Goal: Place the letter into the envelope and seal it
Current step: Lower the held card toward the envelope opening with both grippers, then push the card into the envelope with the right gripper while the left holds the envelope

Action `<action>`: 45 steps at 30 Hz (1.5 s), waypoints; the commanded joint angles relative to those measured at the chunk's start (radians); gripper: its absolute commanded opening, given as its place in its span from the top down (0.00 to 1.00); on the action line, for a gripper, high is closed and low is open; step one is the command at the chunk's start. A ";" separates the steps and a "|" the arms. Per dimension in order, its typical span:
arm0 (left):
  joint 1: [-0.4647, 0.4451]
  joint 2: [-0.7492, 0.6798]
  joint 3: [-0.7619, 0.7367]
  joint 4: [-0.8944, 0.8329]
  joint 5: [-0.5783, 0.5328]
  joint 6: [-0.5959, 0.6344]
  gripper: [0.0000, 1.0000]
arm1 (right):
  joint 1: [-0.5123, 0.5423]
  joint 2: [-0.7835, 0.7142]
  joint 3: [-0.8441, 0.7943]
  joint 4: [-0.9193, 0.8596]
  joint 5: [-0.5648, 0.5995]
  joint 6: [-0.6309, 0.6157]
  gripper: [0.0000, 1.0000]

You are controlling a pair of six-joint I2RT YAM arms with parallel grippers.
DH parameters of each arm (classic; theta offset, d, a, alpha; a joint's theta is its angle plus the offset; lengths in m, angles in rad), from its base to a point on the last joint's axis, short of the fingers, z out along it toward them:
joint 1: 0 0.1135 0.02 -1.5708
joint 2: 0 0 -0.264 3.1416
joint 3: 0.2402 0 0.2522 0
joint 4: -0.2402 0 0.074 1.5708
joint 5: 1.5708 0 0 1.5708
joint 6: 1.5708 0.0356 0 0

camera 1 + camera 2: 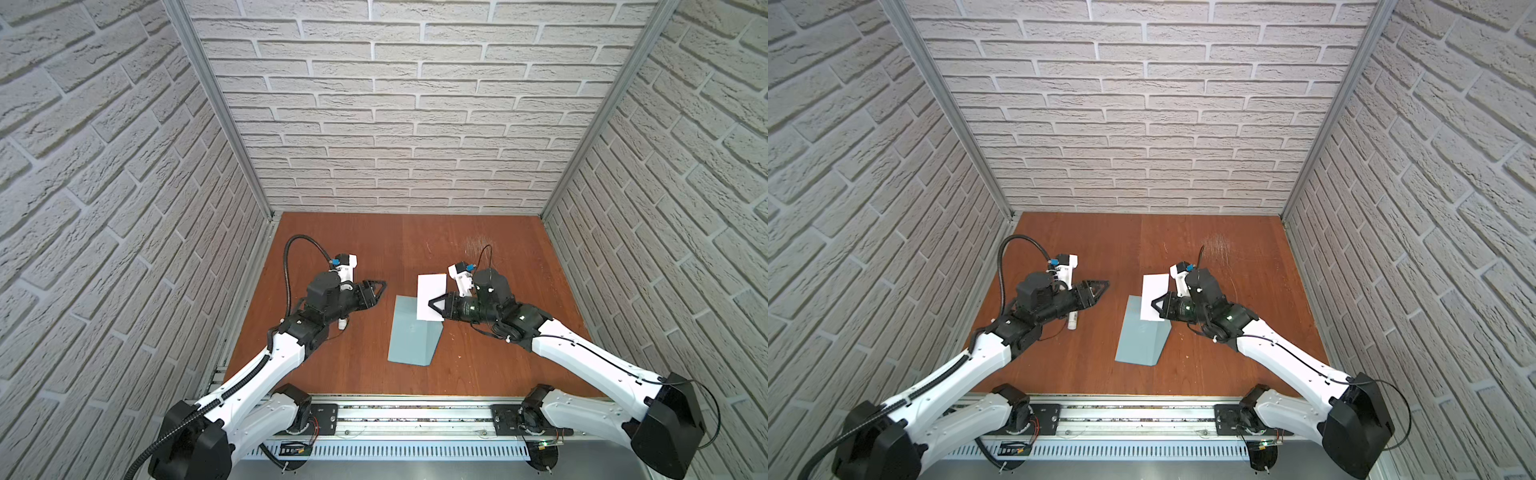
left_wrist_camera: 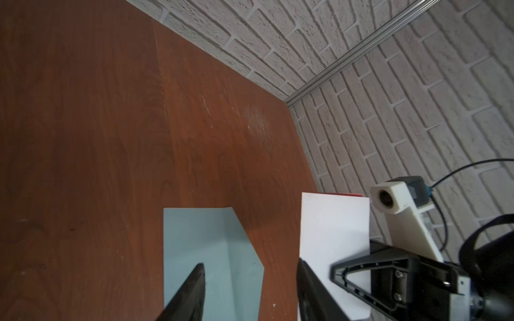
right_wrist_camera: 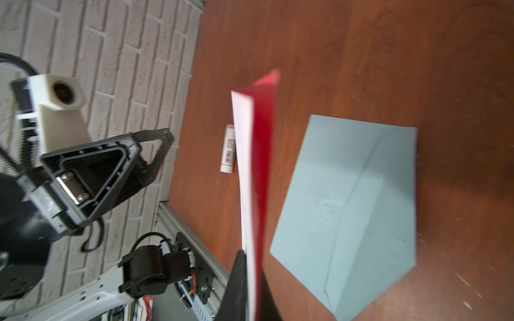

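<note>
Letter (image 1: pixel 431 296): white face, red underside, raised off bench (image 1: pixel 365 245), overlapping far end of envelope (image 1: pixel 409 338) in both top views. Pinched at one edge by right gripper (image 1: pixel 433 306), clamped tight. Envelope: flat on bench, mid-centre. Left gripper (image 1: pixel 381 286): parted, holding nothing, left of envelope. White stick (image 1: pixel 1072 322): lying beneath left arm.

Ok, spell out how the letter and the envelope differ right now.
Pose: the letter is pinched in the right gripper and raised off the table; the envelope lies flat on it, ungripped.
Colour: the letter is white with a red side; the envelope is light blue-grey.
Size: the letter looks smaller than the envelope.
Shared: both are thin paper.
</note>
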 commanded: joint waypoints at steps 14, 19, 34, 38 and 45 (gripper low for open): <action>-0.118 0.446 0.035 0.160 0.084 0.004 0.83 | 0.015 0.232 -0.100 -0.009 0.044 0.012 0.94; -0.120 0.549 0.076 0.145 0.086 0.001 0.92 | 0.015 0.283 -0.103 0.018 0.034 0.031 0.94; -0.090 0.639 0.131 -0.034 0.051 0.073 1.00 | 0.016 0.351 -0.085 0.009 0.025 0.046 0.94; -0.082 0.659 0.141 -0.059 0.053 0.086 1.00 | 0.016 0.355 -0.074 -0.005 0.028 0.047 0.94; -0.082 0.699 0.155 -0.080 0.060 0.103 1.00 | 0.016 0.364 -0.045 -0.038 0.017 0.066 0.94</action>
